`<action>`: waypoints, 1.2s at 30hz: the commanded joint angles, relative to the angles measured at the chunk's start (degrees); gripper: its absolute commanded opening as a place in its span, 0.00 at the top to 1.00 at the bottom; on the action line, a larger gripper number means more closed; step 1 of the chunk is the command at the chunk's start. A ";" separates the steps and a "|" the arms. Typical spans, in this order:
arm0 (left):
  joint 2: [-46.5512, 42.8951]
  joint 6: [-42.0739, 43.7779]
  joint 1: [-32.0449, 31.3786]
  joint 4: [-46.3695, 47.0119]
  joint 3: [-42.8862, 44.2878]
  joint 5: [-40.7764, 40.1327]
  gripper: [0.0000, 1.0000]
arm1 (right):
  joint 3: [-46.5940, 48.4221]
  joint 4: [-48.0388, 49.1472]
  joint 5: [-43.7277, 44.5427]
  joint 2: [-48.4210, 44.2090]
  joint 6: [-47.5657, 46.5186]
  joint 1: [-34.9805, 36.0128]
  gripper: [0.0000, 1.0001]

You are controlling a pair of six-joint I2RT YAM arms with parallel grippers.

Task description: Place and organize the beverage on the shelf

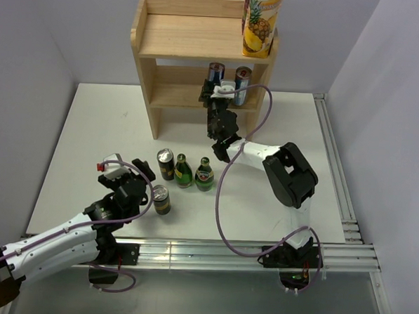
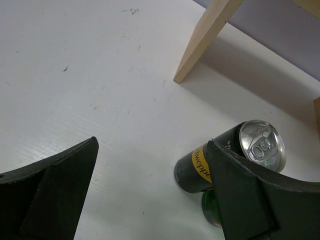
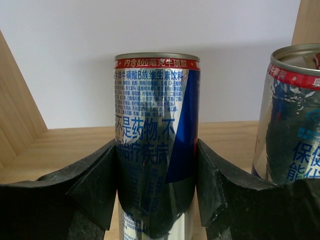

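The wooden shelf [image 1: 202,37] stands at the back of the table. My right gripper [image 1: 216,94] [image 3: 157,185] reaches into its lower tier and is shut on a silver-and-blue can [image 3: 155,100] [image 1: 216,73] that stands upright on the board. A second similar can [image 3: 292,125] [image 1: 242,81] stands just to its right. A pineapple juice carton [image 1: 261,22] is on the top board's right end. My left gripper [image 1: 145,182] [image 2: 150,200] hangs open over bare table. A black-and-yellow can [image 2: 215,165] shows just past its right finger [image 2: 250,200].
On the table in front of the shelf stand a dark can [image 1: 166,164] and two green bottles [image 1: 184,172] [image 1: 205,174] in a row. Another dark can [image 1: 161,199] stands nearer, beside my left gripper. The shelf's left leg [image 2: 205,40] rises ahead of the left gripper.
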 commanded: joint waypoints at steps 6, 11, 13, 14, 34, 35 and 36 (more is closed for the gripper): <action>-0.29 -1.07 -0.45 -0.36 1.82 -1.81 0.03 | -2.88 -23.38 4.15 -0.11 6.41 3.43 1.00; -0.81 -1.16 -0.54 -0.54 1.65 -1.90 0.03 | -0.24 -31.46 4.23 0.41 10.02 3.43 1.00; -0.99 -1.42 -0.54 -0.63 1.65 -1.99 0.03 | 0.29 -33.05 4.41 0.42 11.67 3.51 1.00; -0.90 -1.42 -0.54 -0.71 1.65 -1.99 0.03 | 0.20 -33.49 4.06 0.15 12.21 3.60 1.00; -1.96 -1.69 -0.63 -0.98 1.47 -2.34 0.03 | 3.54 -47.56 3.96 -0.38 19.87 5.36 1.00; -1.96 -1.69 -0.71 -1.15 1.47 -2.34 0.03 | 3.54 -47.21 4.14 -0.29 19.52 5.36 1.00; -2.04 -1.69 -0.71 -1.15 1.56 -2.34 0.03 | 3.63 -46.86 4.23 -0.03 18.47 5.36 1.00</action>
